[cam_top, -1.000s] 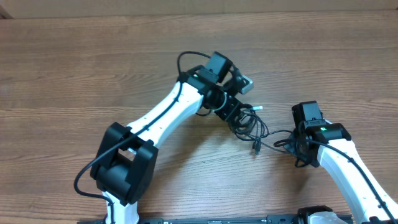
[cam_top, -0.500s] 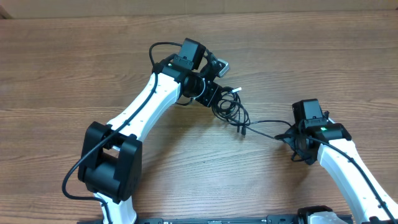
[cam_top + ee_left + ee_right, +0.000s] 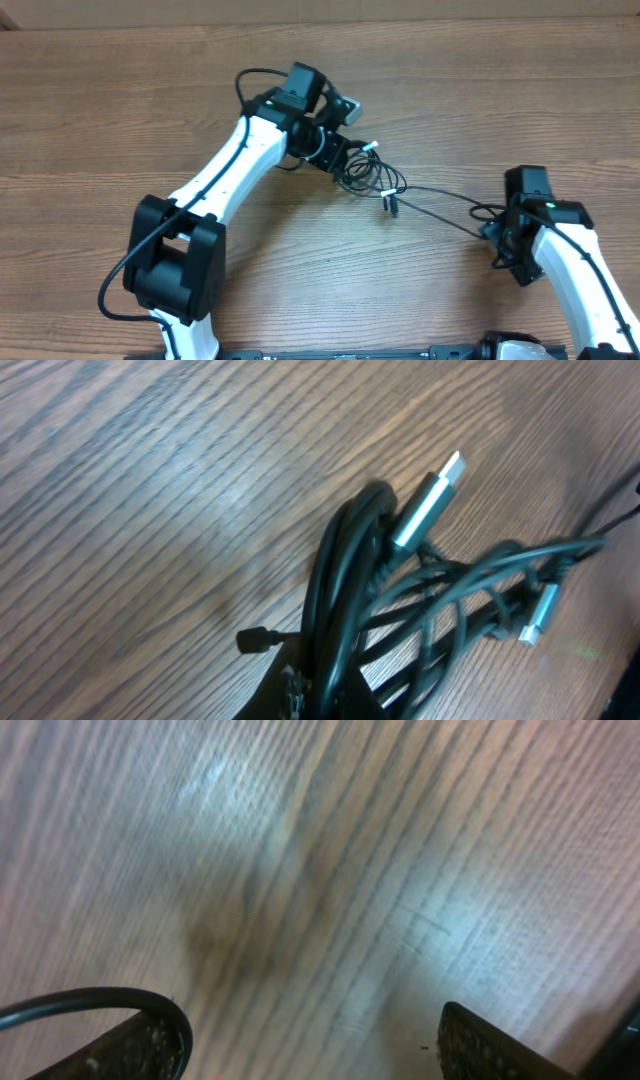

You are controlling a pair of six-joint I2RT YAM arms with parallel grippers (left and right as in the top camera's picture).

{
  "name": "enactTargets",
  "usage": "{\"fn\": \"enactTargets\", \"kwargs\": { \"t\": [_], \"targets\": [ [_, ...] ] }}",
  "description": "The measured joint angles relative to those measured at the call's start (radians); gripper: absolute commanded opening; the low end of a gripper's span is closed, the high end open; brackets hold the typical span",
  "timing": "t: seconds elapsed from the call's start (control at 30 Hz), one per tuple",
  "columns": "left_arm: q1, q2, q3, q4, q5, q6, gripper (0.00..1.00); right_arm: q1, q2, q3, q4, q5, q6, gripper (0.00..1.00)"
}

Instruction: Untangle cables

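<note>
The cables [image 3: 368,176] form a black tangled bundle near the table's middle. My left gripper [image 3: 345,160] is shut on it. In the left wrist view the looped cables [image 3: 345,585] rise from my left gripper [image 3: 330,695], with two silver-tipped plugs [image 3: 430,505] sticking out. Two strands run rightward from the bundle to my right gripper [image 3: 503,238]. In the right wrist view my right gripper [image 3: 310,1045] stands wide open. A black cable [image 3: 100,1000] curves over its left finger [image 3: 140,1050], and only bare wood lies between the fingers.
The wooden table [image 3: 120,120] spreads around both arms. The left arm's white links [image 3: 230,180] cross the middle left. The right arm [image 3: 570,270] comes in from the lower right. A small dark plug [image 3: 390,205] hangs below the bundle.
My left gripper carried the bundle leftward, then held still. My right gripper opened and slid to the right, and the strands between the two now lie stretched out.
</note>
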Motion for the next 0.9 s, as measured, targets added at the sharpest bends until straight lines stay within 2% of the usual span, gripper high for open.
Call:
{"fn": "enactTargets", "kwargs": {
  "t": [0.3,0.5,0.77,0.9],
  "targets": [
    [0.018,0.000,0.000,-0.006,0.054,0.000,0.04,-0.085,0.000,0.001,0.007,-0.043,-0.084,0.88],
    [0.023,0.000,-0.001,-0.011,0.058,0.000,0.04,-0.102,0.000,0.001,0.015,-0.043,-0.082,0.94],
    [0.023,0.000,-0.001,-0.022,0.076,0.000,0.04,-0.183,0.000,0.001,0.092,-0.150,-0.083,1.00],
    [0.011,0.000,-0.001,-0.022,0.041,0.005,0.04,-0.192,0.000,0.001,0.203,-0.287,-0.213,1.00]
  ]
}}
